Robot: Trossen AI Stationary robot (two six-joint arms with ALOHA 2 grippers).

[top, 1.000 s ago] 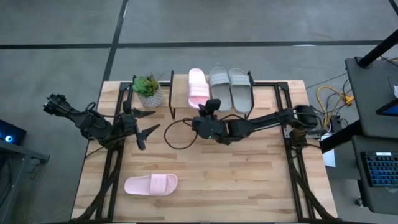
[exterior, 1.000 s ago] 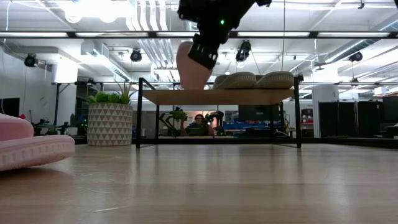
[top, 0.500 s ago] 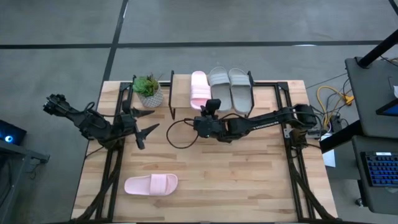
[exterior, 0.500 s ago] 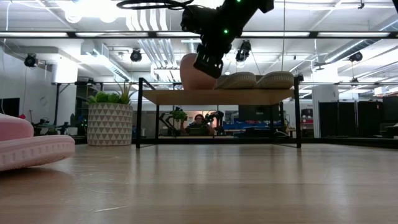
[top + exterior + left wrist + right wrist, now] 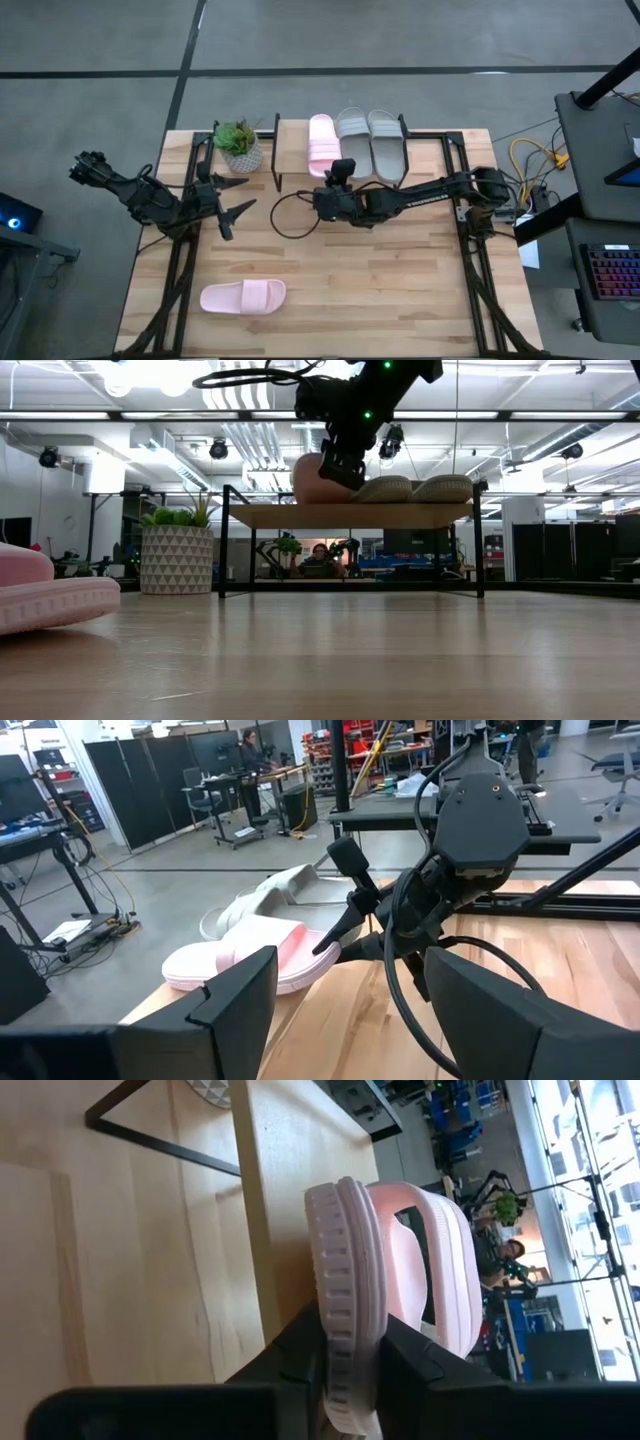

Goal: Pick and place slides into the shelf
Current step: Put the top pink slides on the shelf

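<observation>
Slides on the shelf: one pale pink slide (image 5: 321, 143) and the grey-beige pair (image 5: 370, 142) lie side by side on the shelf (image 5: 289, 138) in the upper centre of the high view, the pink one at the left of the three, its toe pointing toward the bottom of the frame.
Held slide: the pink slide on the shelf has its toe edge pinched between the two dark fingers (image 5: 300, 1355) of the right gripper (image 5: 331, 187); the right wrist view shows its ribbed sole edge (image 5: 340, 1270) squeezed between them, with the shelf plank (image 5: 270, 1170) just beside it.
Right gripper: clenched on that pink slide, at the near edge of the shelf in the centre of the high view; in the low view it hangs at upper centre (image 5: 345, 455), with the slide's rounded end (image 5: 315, 480) at the shelf top.
Loose slide: the second pink slide (image 5: 243, 296) lies flat on the table (image 5: 400, 290) in the lower left of the high view, well apart from the shelf; in the low view it fills the left edge (image 5: 45, 600).
Left gripper: waits at centre left of the high view (image 5: 236, 200), fingers (image 5: 235, 990) spread and released, holding nothing.
Plant: a small potted plant (image 5: 238, 144) stands just left of the shelf.
Background: a person (image 5: 320, 558) is visible beneath the shelf in the low view.
</observation>
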